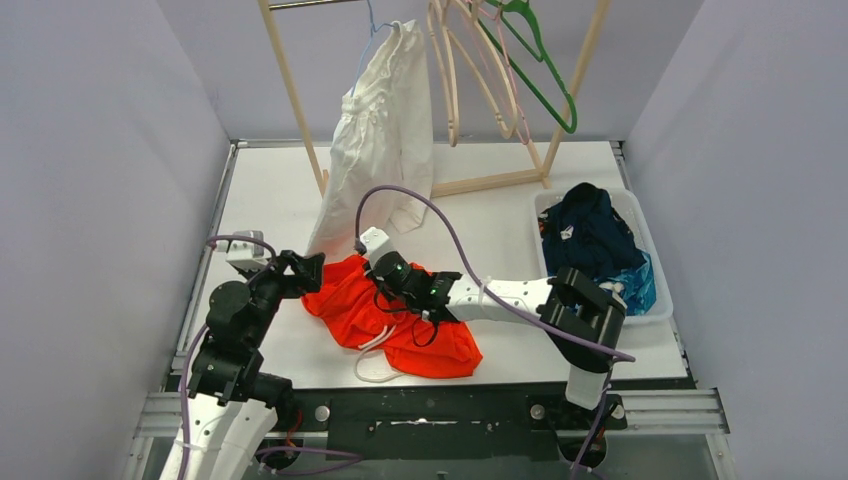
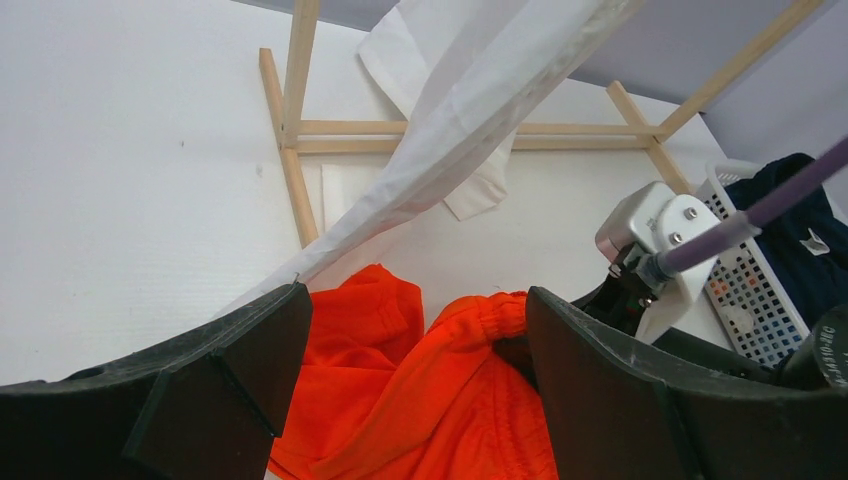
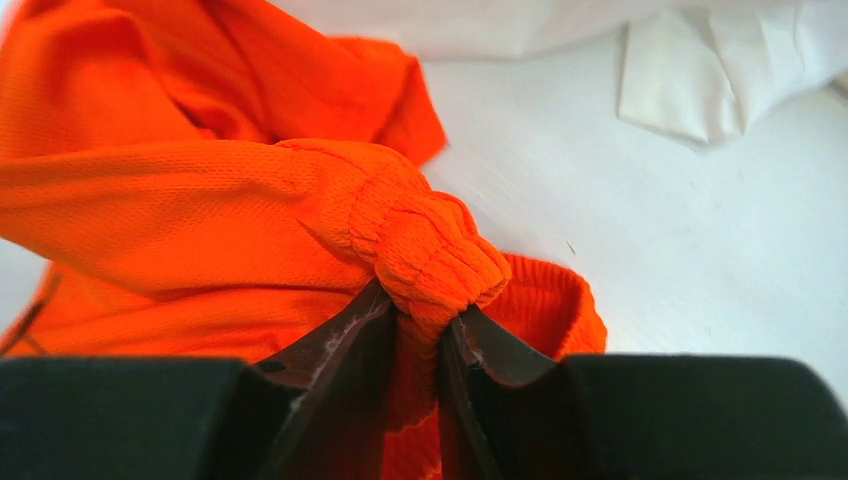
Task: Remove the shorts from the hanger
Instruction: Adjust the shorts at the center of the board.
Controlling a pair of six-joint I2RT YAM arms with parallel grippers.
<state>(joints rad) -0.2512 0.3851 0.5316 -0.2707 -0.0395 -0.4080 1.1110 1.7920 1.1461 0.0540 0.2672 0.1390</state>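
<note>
Right wrist shows right end effector (image 3: 420, 335) clamped on the waistband (image 3: 430, 250) of the orange shorts (image 3: 150, 200), presumably for lifting; left end effector (image 2: 415, 305) gapes wide, empty.

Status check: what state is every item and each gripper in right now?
white shorts, hanging from the rack
orange shorts, crumpled on the table, waistband pinched
navy shorts, piled in the bin
green hanger, empty
left gripper, open, holding nothing
right gripper, shut on the orange shorts

- Centre of frame: bright orange shorts (image 1: 400, 320) with a white drawstring (image 1: 378, 341).
- Upper centre: white shorts (image 1: 385, 130).
- Right: dark navy shorts (image 1: 590, 235) in a white basket (image 1: 662, 312).
- Upper right: green hanger (image 1: 572, 118).
</note>
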